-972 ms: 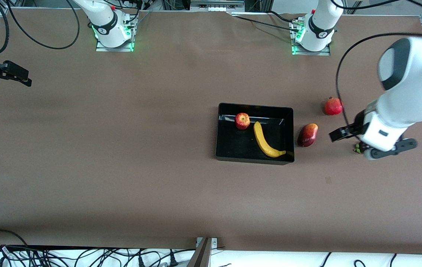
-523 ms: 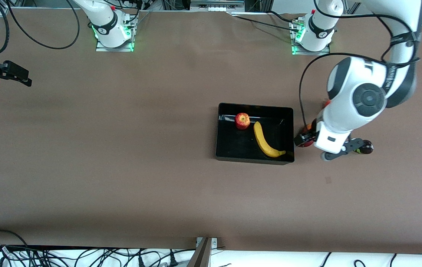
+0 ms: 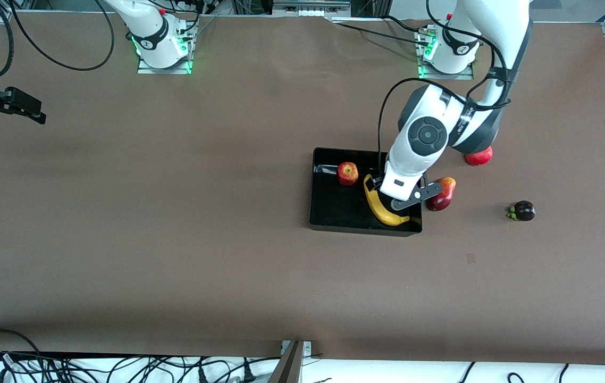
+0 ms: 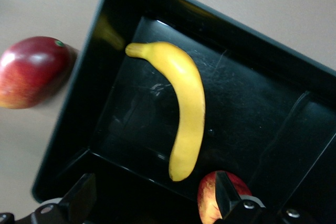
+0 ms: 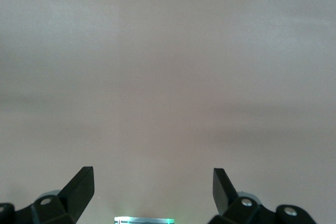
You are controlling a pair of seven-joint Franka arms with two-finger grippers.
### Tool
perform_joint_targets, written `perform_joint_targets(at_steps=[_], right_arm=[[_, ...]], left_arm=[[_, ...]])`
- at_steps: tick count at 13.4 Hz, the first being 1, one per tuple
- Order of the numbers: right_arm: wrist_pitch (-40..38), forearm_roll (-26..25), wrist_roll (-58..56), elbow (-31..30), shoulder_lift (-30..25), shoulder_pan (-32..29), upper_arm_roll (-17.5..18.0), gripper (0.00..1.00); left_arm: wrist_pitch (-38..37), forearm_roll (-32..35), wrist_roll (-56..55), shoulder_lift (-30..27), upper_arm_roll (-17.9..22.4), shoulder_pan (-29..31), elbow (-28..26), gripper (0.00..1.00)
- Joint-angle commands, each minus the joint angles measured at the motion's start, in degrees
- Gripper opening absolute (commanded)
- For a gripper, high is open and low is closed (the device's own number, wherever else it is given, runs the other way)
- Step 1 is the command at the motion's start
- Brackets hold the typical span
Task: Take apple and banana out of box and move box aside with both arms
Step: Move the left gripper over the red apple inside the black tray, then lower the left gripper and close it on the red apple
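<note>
The box (image 3: 334, 213) near your desk's middle holds both apple (image 3: 347, 173) and banana (image 3: 382, 211); nothing's out. Your left gripper (image 3: 382, 196) hangs spread over the banana; the right gripper (image 3: 31, 111) waits spread, empty.

The box (image 3: 334, 213) is a shallow, glossy black rectangular tray with low walls. It rests flat on the bench, toward the left arm's end.

The apple (image 3: 347, 173) is small, round and red with yellowish streaks. It sits inside the box, close to the wall farthest from the front camera.

The banana (image 3: 382, 213) is long, curved and yellow with a darker tip. It lies flat on the box floor beside the apple, apart from it, running from near the apple toward the box corner nearest the front camera at the left arm's end.
</note>
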Motion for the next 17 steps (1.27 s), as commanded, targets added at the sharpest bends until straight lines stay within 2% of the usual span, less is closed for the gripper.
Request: perform_joint_targets(at_steps=[1, 11, 17], right_arm=[[-0.8, 0.8, -0.7, 0.6, -0.2, 0.3, -0.1, 1.0], [-1.4, 0.8, -0.6, 0.7, -0.2, 0.3, 0.0, 1.0], [-1.5, 0.8, -0.6, 0.7, -0.2, 1.0, -0.1, 1.0]], left_arm=[[3.7, -0.1, -2.5, 0.9, 0.2, -1.2, -0.9, 1.0], [14.1, -0.8, -9.0, 7.8, -2.4, -5.1, -1.8, 1.0], [15.9, -0.8, -11.5, 10.1, -4.1, -6.1, -2.6, 1.0]])
